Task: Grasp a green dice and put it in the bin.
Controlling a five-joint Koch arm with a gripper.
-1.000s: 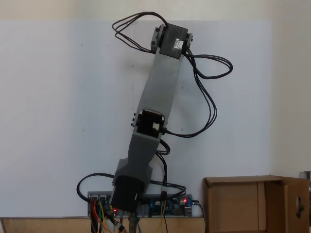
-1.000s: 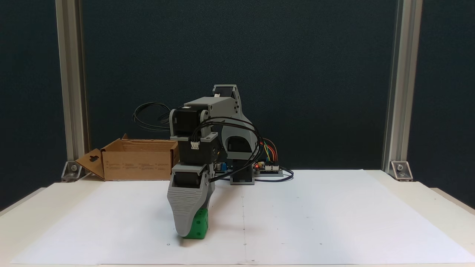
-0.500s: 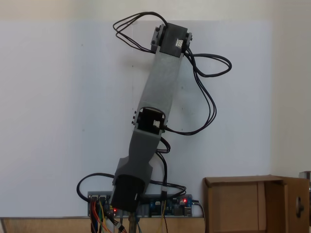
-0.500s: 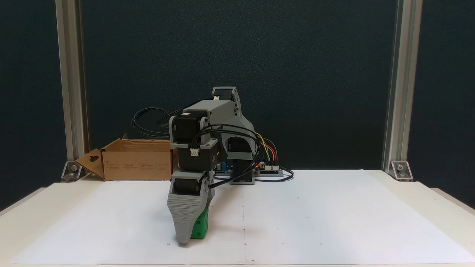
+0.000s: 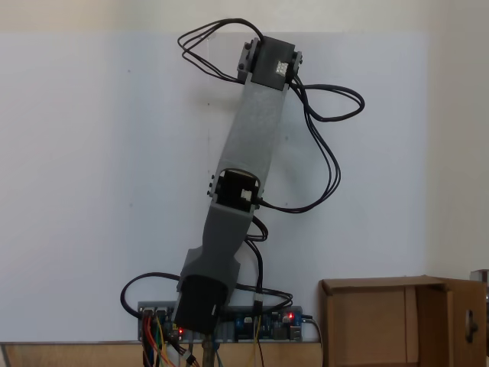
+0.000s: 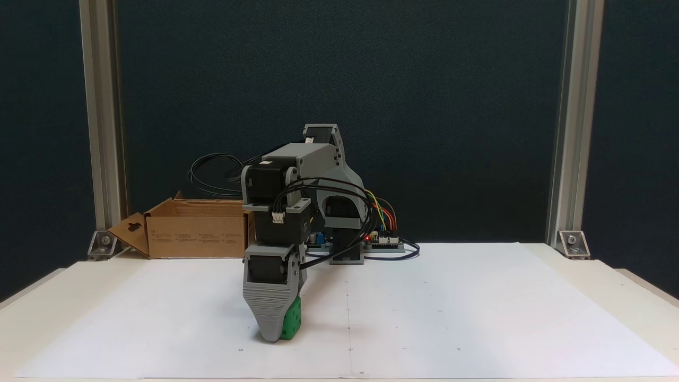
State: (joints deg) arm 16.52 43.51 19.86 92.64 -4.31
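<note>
In a fixed view from the front, my gripper [image 6: 275,332] points straight down with its tip at the white paper. Its broad grey ribbed jaw faces the camera, and the other jaw is hidden behind it. The green dice [image 6: 292,319] sits right behind that jaw, on or just above the paper, tilted, with only its right part showing. The bin [image 6: 199,236] is a brown cardboard box at the back left, well away from the gripper. From above, the bin [image 5: 382,283] lies at the lower right, and the arm's wrist block hides the gripper and the dice.
A control board with coloured wires [image 6: 383,239] sits behind the arm's base. Aluminium posts [image 6: 566,127] stand at both back corners. The white paper sheet [image 6: 477,307] stretches wide to the right of the gripper. Black cables [image 5: 328,145] loop beside the arm.
The gripper has settled lower. The dice has turned and tilted, and less of it shows beside the front jaw. The bin has not moved.
</note>
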